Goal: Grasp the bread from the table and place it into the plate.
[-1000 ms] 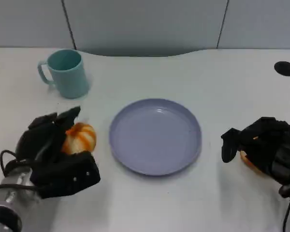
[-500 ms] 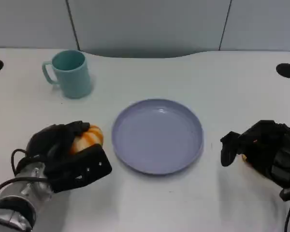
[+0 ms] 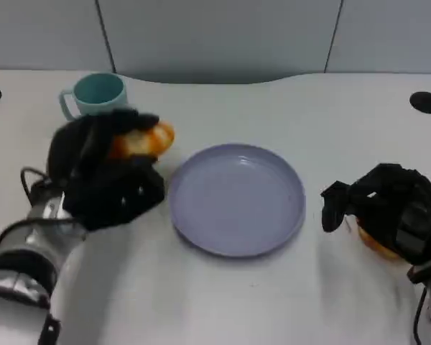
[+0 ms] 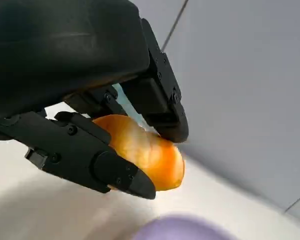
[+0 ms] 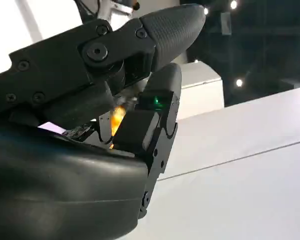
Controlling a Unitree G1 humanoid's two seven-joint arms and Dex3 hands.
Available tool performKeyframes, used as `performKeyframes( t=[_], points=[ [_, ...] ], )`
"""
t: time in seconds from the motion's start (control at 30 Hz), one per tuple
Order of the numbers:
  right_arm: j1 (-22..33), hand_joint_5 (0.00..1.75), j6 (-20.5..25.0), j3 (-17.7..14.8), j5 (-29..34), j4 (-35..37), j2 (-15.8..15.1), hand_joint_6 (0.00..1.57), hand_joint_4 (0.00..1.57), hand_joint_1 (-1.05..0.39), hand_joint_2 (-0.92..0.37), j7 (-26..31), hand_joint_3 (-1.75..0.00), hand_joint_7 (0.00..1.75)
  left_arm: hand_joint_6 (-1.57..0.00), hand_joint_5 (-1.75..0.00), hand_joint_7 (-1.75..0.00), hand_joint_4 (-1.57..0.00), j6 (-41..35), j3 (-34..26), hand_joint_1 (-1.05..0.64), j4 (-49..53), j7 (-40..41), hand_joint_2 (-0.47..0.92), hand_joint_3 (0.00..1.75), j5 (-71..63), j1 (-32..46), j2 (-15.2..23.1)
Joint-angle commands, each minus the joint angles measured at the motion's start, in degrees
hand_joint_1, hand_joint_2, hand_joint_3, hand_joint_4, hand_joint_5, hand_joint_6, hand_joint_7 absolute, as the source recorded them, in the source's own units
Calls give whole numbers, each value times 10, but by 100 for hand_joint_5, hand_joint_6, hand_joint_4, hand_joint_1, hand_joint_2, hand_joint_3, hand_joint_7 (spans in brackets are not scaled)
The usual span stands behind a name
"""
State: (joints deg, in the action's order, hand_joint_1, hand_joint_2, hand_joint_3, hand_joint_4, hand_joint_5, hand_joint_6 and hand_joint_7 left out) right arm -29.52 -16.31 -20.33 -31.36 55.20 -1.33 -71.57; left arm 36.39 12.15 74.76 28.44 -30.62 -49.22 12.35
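The white table [image 3: 258, 309] has bare surface along its near edge. The purple plate [image 3: 237, 200] sits mid-table. The left hand [image 3: 104, 172] grips the bread [image 3: 140, 140] near the cup [image 3: 93, 93]. The right hand [image 3: 391, 212] curls over something orange.

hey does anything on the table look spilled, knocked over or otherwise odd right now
Nothing stands out. The teal mug stands upright, the purple plate lies flat, and the left hand holds a bread roll. Something orange sits under the right hand.

Teal mug [image 3: 93, 93] far left on white table [image 3: 273, 302]
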Motion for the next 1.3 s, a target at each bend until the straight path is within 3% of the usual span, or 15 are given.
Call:
performKeyframes(
  t=[0.03,0.07,0.1,0.33,0.47,0.63,0.67,0.7,0.73,0.77,0.8,0.87,0.9,1.03,1.3],
  points=[
    [-27,135,-10,-11,-7,22,-5,107,70,-48,-90,-13,0,31,-117,-60,-8,-105,20,14,-18,-12,36,83,0,-11,-35,18],
    [-31,135,-13,-12,-6,26,-5,107,71,-49,-90,-14,0,31,-117,-76,-8,-99,20,18,-19,-14,40,83,0,-14,-41,18],
    [-35,135,-14,-13,-6,30,-6,107,71,-49,-90,-17,0,31,-118,-82,-7,-97,24,19,-20,-15,38,83,0,-12,-45,12],
    [-48,130,-15,-13,-5,37,-4,109,76,-50,-90,-19,0,27,-120,-76,-7,-98,61,16,-20,-15,-4,82,0,20,-44,-47],
    [-48,138,-10,-10,-4,28,-2,112,75,-48,-89,-15,0,26,-121,-75,-7,-100,73,26,-16,-11,-35,79,0,30,-24,-97],
    [-39,147,-19,-5,0,13,3,113,71,-48,-89,-7,0,22,-118,-72,-6,-97,79,41,-15,-7,-64,79,0,25,-2,-109],
    [-37,148,-24,-4,1,9,4,113,70,-48,-89,-6,0,22,-113,-68,-3,-88,76,43,-18,-6,-90,78,0,28,0,-107],
    [-35,149,-26,-4,1,6,5,114,69,-48,-90,-5,-1,22,-86,-65,-1,-50,72,44,-37,-6,-112,76,0,32,1,-104],
    [-34,149,-27,-3,1,4,6,114,69,-49,-90,-3,0,22,-74,-73,-1,-27,69,44,-46,-7,-127,75,0,34,1,-102],
    [-32,150,-30,-3,1,2,8,114,69,-49,-90,0,0,22,-67,-79,-1,-15,51,51,-51,-9,-139,75,0,26,-3,-95],
    [-30,150,-27,-3,0,-1,8,115,69,-49,-89,4,0,22,-32,-32,0,-6,35,62,-82,-12,-137,85,9,13,-6,-87],
    [-26,150,-24,-2,-1,-8,11,115,69,-49,-89,11,0,22,-8,-8,0,-1,18,71,-99,-17,-137,90,21,2,-10,-76],
    [-25,151,-30,-1,-1,-10,13,115,70,-48,-89,12,0,22,-3,-3,0,-1,17,70,-102,-20,-139,91,42,5,-12,-71],
    [-24,154,-35,2,2,-11,12,115,67,-49,-91,16,0,23,0,0,0,0,25,66,-105,-28,-136,92,69,11,-14,-59],
    [-33,149,-33,5,0,1,13,114,70,-48,-90,20,0,25,0,0,0,0,103,-21,-105,-41,-277,92,69,144,0,-68]
  ],
)
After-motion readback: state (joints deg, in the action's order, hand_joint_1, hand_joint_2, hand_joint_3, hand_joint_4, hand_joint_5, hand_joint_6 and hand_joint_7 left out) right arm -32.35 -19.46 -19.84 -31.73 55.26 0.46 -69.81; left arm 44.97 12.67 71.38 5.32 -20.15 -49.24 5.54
